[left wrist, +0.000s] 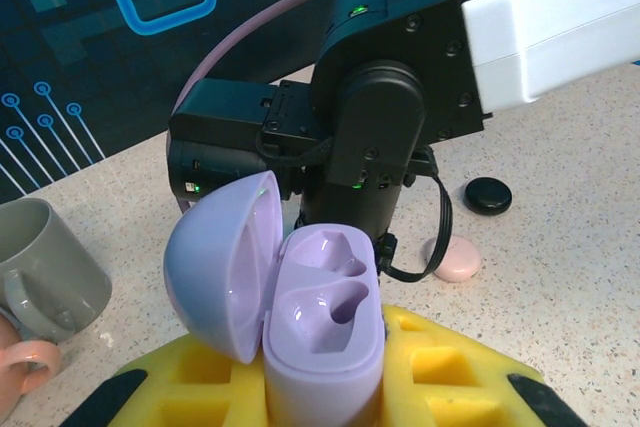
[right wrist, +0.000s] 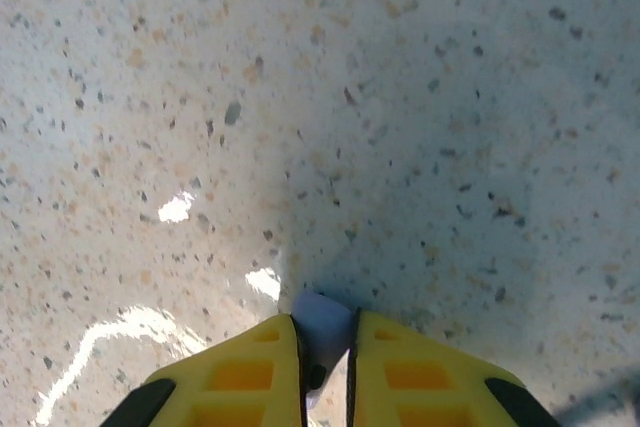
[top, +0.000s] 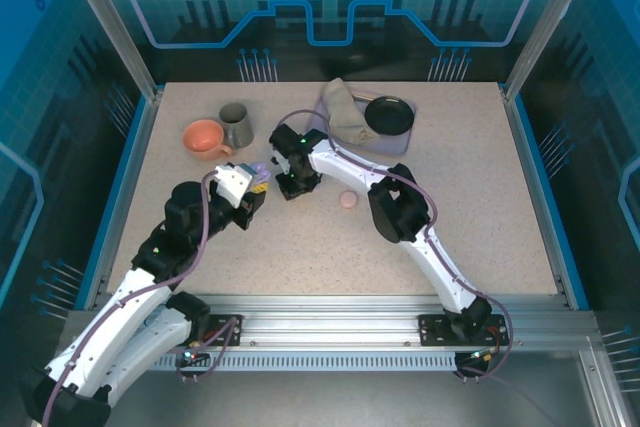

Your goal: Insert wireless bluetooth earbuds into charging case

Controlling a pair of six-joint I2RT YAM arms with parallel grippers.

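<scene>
My left gripper (left wrist: 325, 392) is shut on a lilac charging case (left wrist: 325, 322) and holds it upright. The case's lid (left wrist: 215, 267) is swung open to the left, and both moulded wells are empty. In the top view this case (top: 260, 178) sits left of centre, with the right gripper (top: 290, 188) just to its right, pointing down at the table. In the right wrist view, my right gripper (right wrist: 325, 347) is shut on a small lilac earbud (right wrist: 322, 319) right at the tabletop. The yellow fingers (right wrist: 250, 372) hide most of the bud.
A pink round case (top: 348, 200) and a black round case (left wrist: 489, 195) lie on the table beyond the right arm. A grey mug (top: 236, 125) and an orange cup (top: 205, 138) stand at the back left. A black plate (top: 389, 115) rests on a lilac tray beside a cloth at the back.
</scene>
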